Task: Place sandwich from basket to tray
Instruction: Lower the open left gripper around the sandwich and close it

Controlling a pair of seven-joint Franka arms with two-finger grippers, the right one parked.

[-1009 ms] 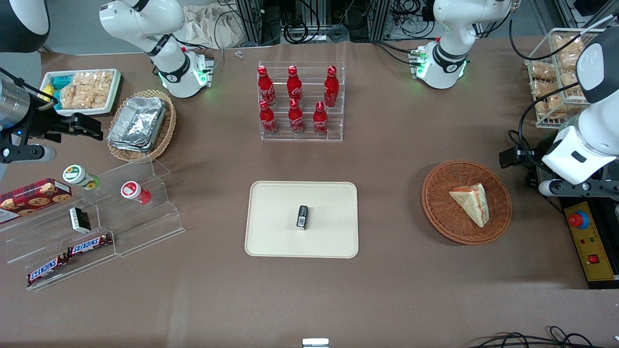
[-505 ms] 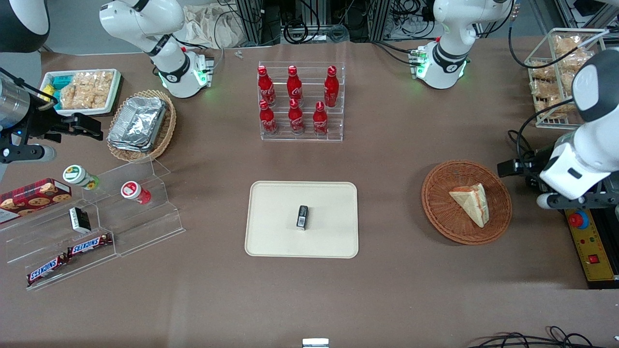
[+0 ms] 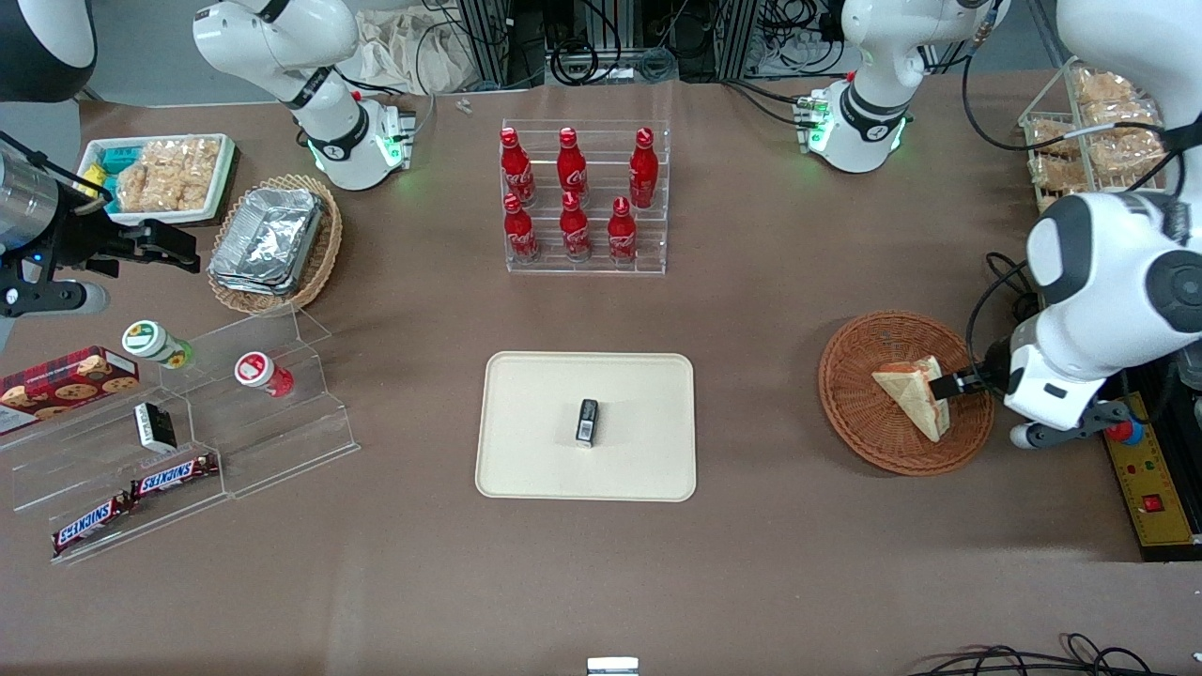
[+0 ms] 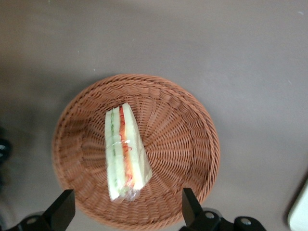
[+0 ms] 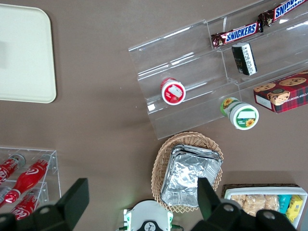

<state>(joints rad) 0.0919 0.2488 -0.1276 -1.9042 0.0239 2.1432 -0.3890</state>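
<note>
Item: sandwich (image 4: 124, 151), one wedge, lying in the basket (image 4: 187, 144), filling edge up. Basket on the table (image 3: 798, 526), toward my working end; tray (image 3: 535, 394) well apart. My fingers (image 4: 62, 211): spread wide, holding nothing, above the basket, still high over the sandwich.

surface: table (image 3: 798, 582) is covered in brown matte cloth | upper edge: metal frames (image 3: 601, 38) and black cables are seen | light: even, soft shadows
</note>
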